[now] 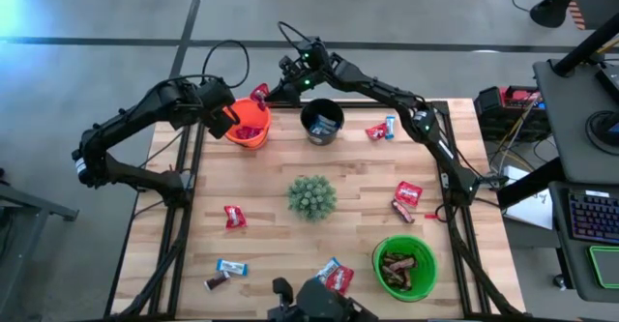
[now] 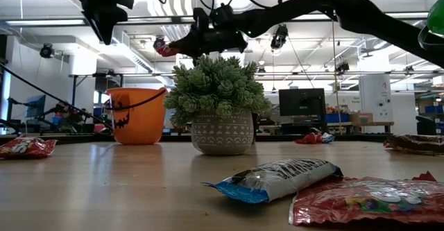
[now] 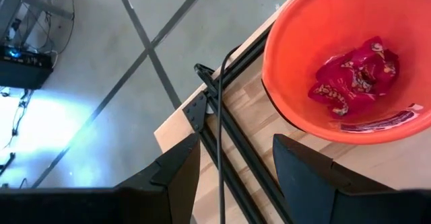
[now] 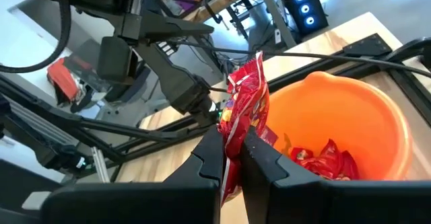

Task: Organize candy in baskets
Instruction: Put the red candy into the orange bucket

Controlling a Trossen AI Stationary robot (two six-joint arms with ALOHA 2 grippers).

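My right gripper (image 4: 232, 158) is shut on a red wrapped candy (image 4: 246, 99) in the air by the far rim of the orange bucket (image 1: 250, 126). That bucket has red candies (image 3: 353, 76) in it. My left gripper (image 3: 232, 173) is open and hovers just left of the orange bucket, over the table's far-left corner, touching nothing. The black bucket (image 1: 322, 122) with blue candy stands to the right of the orange one. The green bucket (image 1: 404, 267) with brown candies stands near the right front. Loose candies lie on the table. My right gripper pinches the red candy by one end (image 4: 232, 140) between its two fingers. The rest of the wrapper sticks out past the fingertips (image 2: 164, 50). The fingers come from the table's right, roughly level. The candy is lifted clear, above the orange bucket (image 2: 135, 114).
A spiky green plant in a pot (image 1: 311, 196) stands mid-table. Loose candies lie at the left (image 1: 234, 216), near edge (image 1: 232, 267) (image 1: 334, 274), right (image 1: 406, 194) and far right (image 1: 379, 130). A black cable (image 3: 221, 116) runs past the table's corner frame.
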